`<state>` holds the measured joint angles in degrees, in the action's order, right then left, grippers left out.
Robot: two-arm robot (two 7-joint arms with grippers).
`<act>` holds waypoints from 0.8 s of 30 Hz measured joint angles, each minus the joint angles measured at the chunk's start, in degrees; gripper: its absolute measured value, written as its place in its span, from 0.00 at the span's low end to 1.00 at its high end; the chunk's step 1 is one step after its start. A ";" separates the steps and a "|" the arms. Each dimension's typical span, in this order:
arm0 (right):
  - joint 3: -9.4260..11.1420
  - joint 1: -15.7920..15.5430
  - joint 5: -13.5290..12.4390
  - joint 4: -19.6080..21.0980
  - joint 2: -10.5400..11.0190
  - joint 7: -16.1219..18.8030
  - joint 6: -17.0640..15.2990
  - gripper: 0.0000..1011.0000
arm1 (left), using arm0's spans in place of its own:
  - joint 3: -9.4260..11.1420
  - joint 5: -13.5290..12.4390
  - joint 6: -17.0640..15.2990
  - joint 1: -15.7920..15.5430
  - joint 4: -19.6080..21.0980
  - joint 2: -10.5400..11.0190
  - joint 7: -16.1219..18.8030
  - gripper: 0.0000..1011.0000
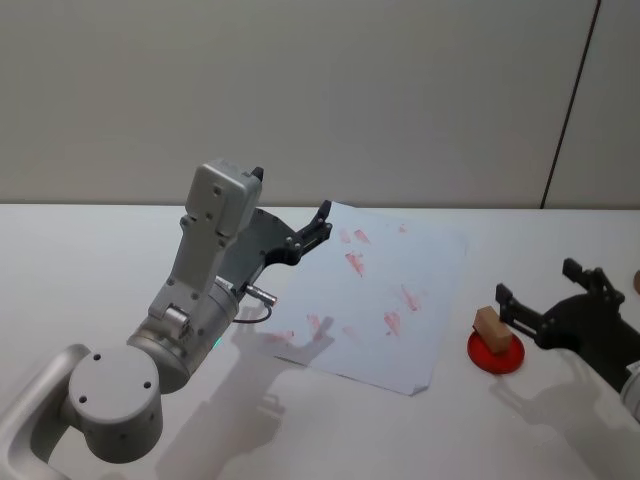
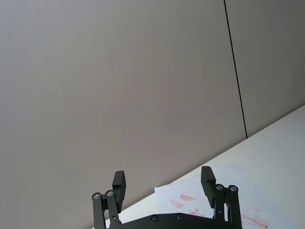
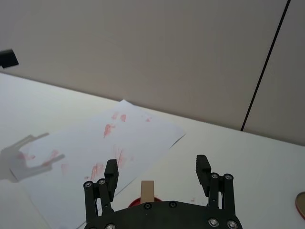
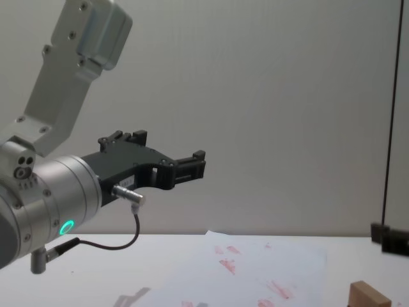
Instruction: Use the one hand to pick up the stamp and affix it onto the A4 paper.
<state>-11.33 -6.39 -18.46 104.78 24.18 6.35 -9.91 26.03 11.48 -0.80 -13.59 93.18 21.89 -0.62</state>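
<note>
The stamp (image 1: pixel 490 328) is a small tan wooden block standing on a round red pad (image 1: pixel 496 354) to the right of the A4 paper (image 1: pixel 400 262); it also shows in the right wrist view (image 3: pixel 147 192) and the chest view (image 4: pixel 369 299). The white paper (image 3: pixel 119 143) carries several reddish marks. My right gripper (image 1: pixel 535 292) is open just right of the stamp, its fingers (image 3: pixel 202 169) spread on either side and short of it. Raised above the paper's left edge, my left gripper (image 1: pixel 322 225) hangs open and empty, as the left wrist view (image 2: pixel 163 183) confirms.
White table (image 1: pixel 80 260) with a plain grey wall behind. A dark vertical seam (image 1: pixel 570 100) runs down the wall at the right. A round brownish object (image 3: pixel 300 205) lies at the right edge of the right wrist view.
</note>
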 joint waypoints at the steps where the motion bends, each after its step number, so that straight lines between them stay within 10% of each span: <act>1: -0.08 -0.01 0.20 0.00 0.00 0.08 -0.39 0.99 | 0.00 0.00 0.00 0.00 0.00 0.00 0.00 0.99; 24: -3.26 4.80 8.83 -6.00 -4.53 0.24 -11.25 0.99 | 0.00 0.00 0.00 0.00 0.00 0.00 0.00 0.99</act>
<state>-14.58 -1.59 -9.64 98.78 19.65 6.59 -21.16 26.02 11.48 -0.79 -13.59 93.18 21.89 -0.62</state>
